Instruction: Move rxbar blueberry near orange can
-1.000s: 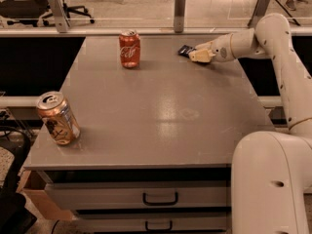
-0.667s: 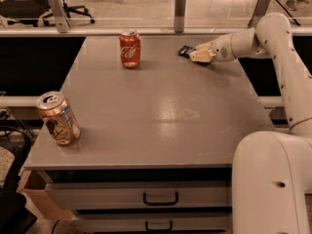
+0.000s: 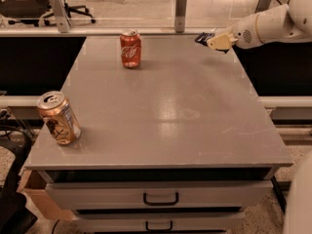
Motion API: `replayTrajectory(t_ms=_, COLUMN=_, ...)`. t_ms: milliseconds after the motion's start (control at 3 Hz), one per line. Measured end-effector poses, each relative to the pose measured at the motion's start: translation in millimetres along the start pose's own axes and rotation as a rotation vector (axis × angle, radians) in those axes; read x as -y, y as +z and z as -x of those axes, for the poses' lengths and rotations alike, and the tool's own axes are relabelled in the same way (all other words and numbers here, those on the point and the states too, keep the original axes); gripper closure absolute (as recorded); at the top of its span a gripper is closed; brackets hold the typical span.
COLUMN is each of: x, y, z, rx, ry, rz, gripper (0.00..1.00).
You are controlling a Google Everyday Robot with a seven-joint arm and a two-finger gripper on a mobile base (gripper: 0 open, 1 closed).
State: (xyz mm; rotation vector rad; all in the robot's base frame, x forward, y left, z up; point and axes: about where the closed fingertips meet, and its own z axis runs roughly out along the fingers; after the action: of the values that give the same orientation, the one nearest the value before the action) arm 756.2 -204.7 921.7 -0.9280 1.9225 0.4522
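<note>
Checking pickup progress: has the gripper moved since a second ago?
Yes. The gripper, at the view's upper right, has shifted right and up, away from the red can.

The arm (image 3: 273,24) is smooth, glossy white, built of fat rounded segments, with a small round patch of pinholes (image 3: 247,36) just behind the wrist. Its tool (image 3: 211,39), at the far right corner of the desk (image 3: 165,130), is a duller cream-yellow with short blunt fingers (image 3: 222,41). A bulky white rounded shell (image 3: 300,204) just shows at the near right edge.
</note>
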Motion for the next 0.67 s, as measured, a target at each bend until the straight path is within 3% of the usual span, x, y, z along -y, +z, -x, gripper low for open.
replayTrajectory(t_ms=333, x=-27.9, y=-61.8, z=20.9, rx=0.001, ry=-0.017, rz=-0.083, gripper=1.0)
replayTrajectory(t_ms=667, x=-68.5, y=-98.6, z=23.4, rx=0.015, ry=-0.022, rz=-0.108, gripper=1.0)
